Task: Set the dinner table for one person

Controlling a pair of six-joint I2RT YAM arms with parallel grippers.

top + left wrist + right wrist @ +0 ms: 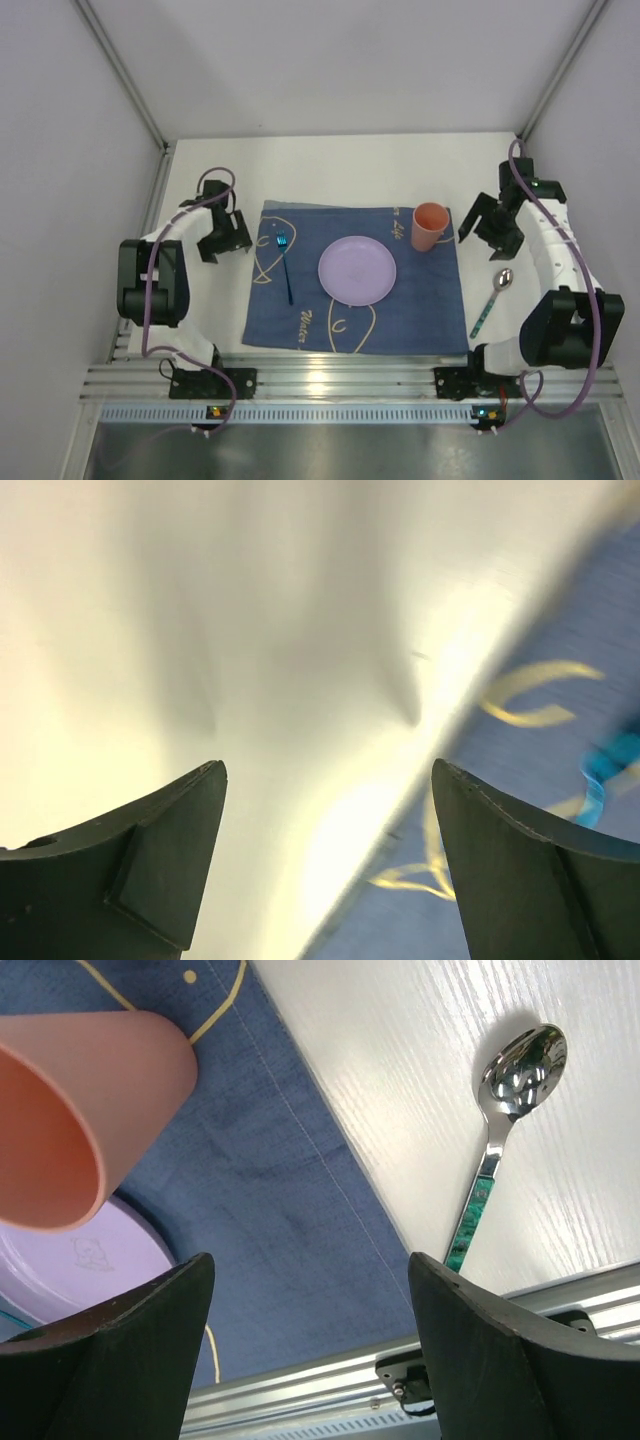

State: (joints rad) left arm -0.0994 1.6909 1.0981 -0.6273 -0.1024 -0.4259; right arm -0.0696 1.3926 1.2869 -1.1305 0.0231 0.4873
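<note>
Dinner table surface (330, 170) fills mid-frame in the top view; spoon (493, 300) lies right of the cloth (400, 310). Left wrist: left end effector (325, 770) gaping, empty. Right wrist: right end effector (310, 1260) wide open, empty, cup (110, 1080) upper left. I reckon I could clip it going for the flat spoon.

The white dinner table (330, 168) carries a dark blue cloth (420, 300) (thin yellow line drawings) mid-table, with a spoon (490, 305) just right of it.
</note>
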